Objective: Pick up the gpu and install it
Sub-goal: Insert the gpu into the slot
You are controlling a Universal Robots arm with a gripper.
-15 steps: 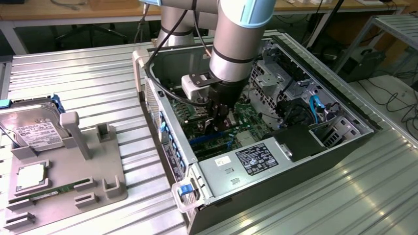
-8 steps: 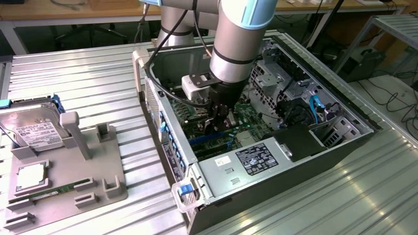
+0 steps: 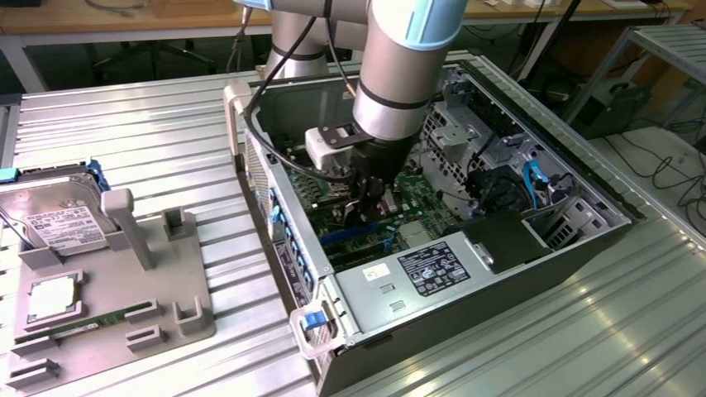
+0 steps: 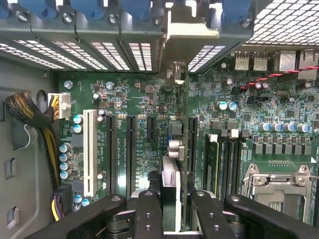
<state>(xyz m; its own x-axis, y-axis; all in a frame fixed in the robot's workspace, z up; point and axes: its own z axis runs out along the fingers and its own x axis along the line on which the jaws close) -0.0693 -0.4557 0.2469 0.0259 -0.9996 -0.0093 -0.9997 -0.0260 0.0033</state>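
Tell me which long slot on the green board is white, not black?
It is the long white plastic slot beside the yellow and black cable bundle. The other long slots, like the black one nearer the thin card in the tool, are black.

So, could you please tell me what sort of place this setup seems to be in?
Probably a robotics lab or workshop test bench: an open computer case lies on a ribbed metal table, a grey parts fixture holds a hard drive, and wooden desks with cables stand behind.

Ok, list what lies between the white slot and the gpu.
Wrist view: two long black expansion slots, side by side, plus small board components, lie between the white slot and the gpu held edge-on in the pincer.
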